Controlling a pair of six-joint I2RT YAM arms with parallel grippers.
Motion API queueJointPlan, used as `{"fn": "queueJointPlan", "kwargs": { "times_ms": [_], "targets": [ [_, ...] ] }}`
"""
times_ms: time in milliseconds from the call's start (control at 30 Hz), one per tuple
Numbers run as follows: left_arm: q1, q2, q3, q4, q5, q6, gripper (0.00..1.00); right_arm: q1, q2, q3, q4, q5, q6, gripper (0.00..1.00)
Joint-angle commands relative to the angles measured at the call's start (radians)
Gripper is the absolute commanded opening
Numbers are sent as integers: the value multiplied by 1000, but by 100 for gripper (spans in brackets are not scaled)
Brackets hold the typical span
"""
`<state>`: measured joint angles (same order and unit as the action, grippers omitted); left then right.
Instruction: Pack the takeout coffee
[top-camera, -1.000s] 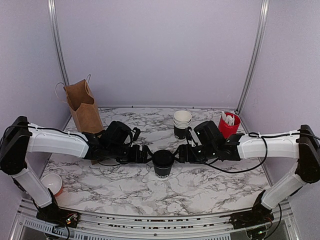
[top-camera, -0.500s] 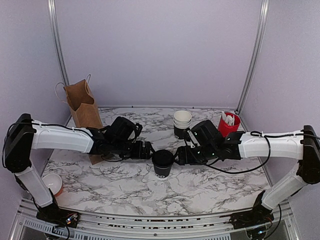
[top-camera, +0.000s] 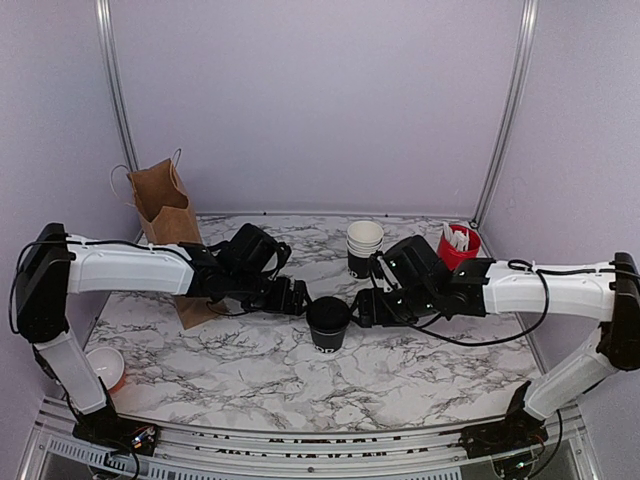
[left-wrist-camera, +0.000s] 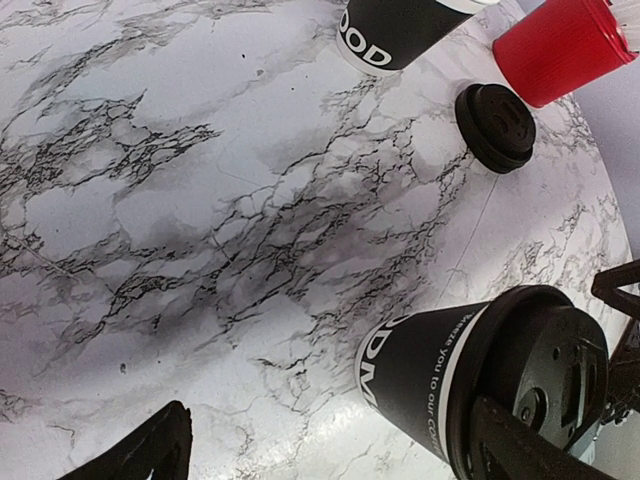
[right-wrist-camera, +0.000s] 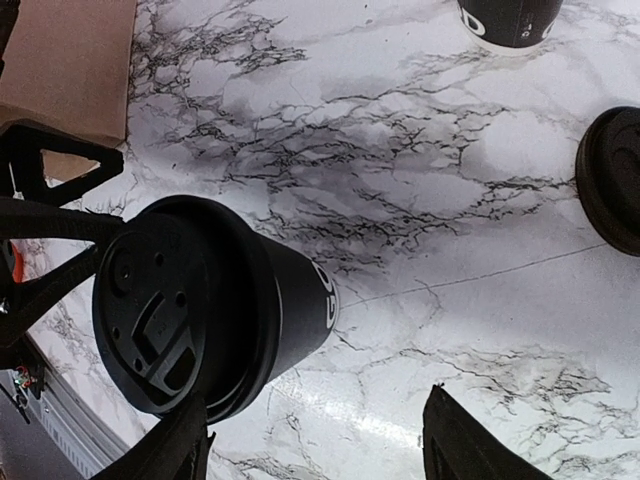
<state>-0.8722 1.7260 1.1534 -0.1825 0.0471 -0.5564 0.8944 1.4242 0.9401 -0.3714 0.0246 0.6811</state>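
A small white bowl (top-camera: 103, 366) sits at the near left corner of the marble table (top-camera: 420, 370). At the table's middle the takeout coffee (top-camera: 327, 322), a black paper cup with its black lid on, stands upright. The left gripper (top-camera: 300, 298) and right gripper (top-camera: 358, 306) flank it closely, one on each side. The left has its fingers spread wide, the right has its fingers partly closed, and neither clasps the cup. Farther back are a spare black lid (left-wrist-camera: 495, 125), a stack of nested cups (top-camera: 364, 248) and a red cup (top-camera: 457, 250). A brown paper bag (top-camera: 170, 225) stands upright at the far left.
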Motion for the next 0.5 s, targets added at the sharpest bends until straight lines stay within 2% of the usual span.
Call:
{"fn": "queueJointPlan", "kwargs": {
  "times_ms": [0,200,467],
  "targets": [
    [0,-54,-1,-76,-13,14,97,-22,-35,44,-4,25,-5,71],
    [1,-116,-70,-77,20,-9,98,-95,-36,25,34,-30,-25,71],
    [-11,-126,-129,-21,86,-56,97,-111,25,35,67,-80,-46,71]
  ]
}}
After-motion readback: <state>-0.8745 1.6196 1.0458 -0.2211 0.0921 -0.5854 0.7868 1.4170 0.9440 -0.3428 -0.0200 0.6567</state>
